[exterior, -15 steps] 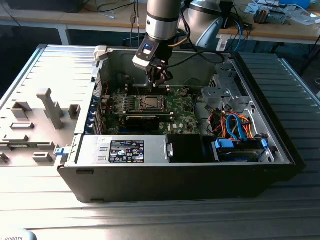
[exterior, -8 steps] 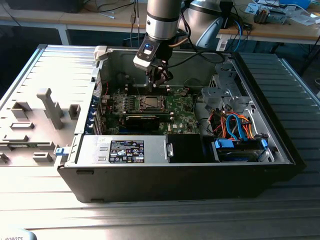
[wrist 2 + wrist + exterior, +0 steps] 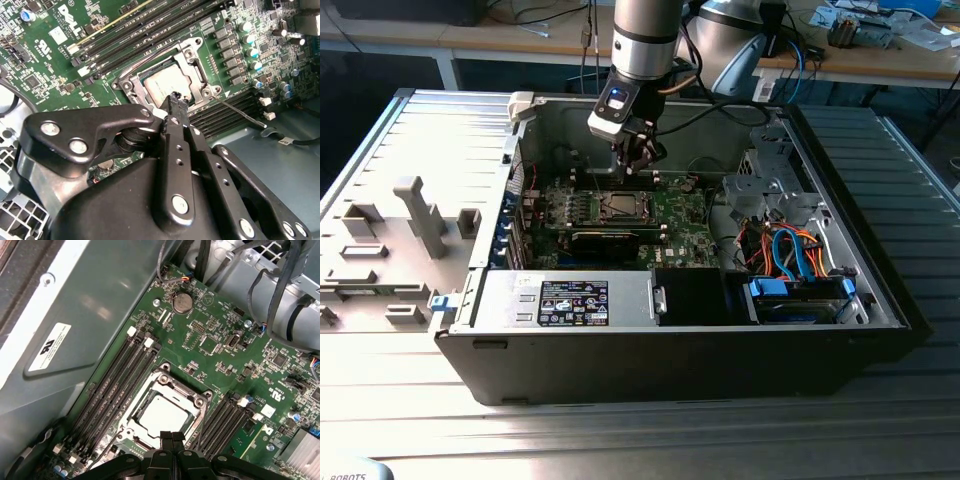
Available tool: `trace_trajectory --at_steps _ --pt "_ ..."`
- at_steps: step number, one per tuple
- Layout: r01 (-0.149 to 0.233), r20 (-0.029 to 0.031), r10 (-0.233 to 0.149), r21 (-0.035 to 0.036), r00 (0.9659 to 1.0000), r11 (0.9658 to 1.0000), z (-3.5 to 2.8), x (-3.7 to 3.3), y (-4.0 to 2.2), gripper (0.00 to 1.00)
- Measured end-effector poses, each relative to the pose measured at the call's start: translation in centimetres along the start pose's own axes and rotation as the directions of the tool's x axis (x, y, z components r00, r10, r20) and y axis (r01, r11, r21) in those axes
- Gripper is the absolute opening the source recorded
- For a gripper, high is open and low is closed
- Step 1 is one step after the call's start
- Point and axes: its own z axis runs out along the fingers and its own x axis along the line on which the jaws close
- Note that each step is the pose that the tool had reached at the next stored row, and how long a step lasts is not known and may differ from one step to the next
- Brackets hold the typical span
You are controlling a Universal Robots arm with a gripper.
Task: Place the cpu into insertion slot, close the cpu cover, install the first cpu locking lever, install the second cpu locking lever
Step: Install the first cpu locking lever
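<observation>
Grey table (image 3: 620, 440), open case (image 3: 670, 365), cpu (image 3: 162, 415) in insertion slot (image 3: 129, 429)

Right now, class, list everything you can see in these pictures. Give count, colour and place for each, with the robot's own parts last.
computer case: one, black, open, on the table
table: one, ribbed grey metal, under the case
motherboard: one, green, inside the case
cpu: one, silver-grey, on the motherboard
cpu cover: one, metal frame, lying around the cpu
memory slots: several, black, either side of the cpu cover
coin cell: one, silver, on the motherboard
power supply: one, grey, labelled, inside the case
cables: several, orange and blue, at the exterior view's right
fixture blocks: several, grey, at the exterior view's left
arm: one, silver-grey, above the case
gripper: one, black, shut, above the cpu cover
</observation>
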Motion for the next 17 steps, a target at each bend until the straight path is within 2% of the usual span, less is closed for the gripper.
trace_trajectory --at_steps 17 --pt "0.035 0.0022 -0.035 0.0001 0.9994 0.9994 0.0 0.0 0.0 0.11"
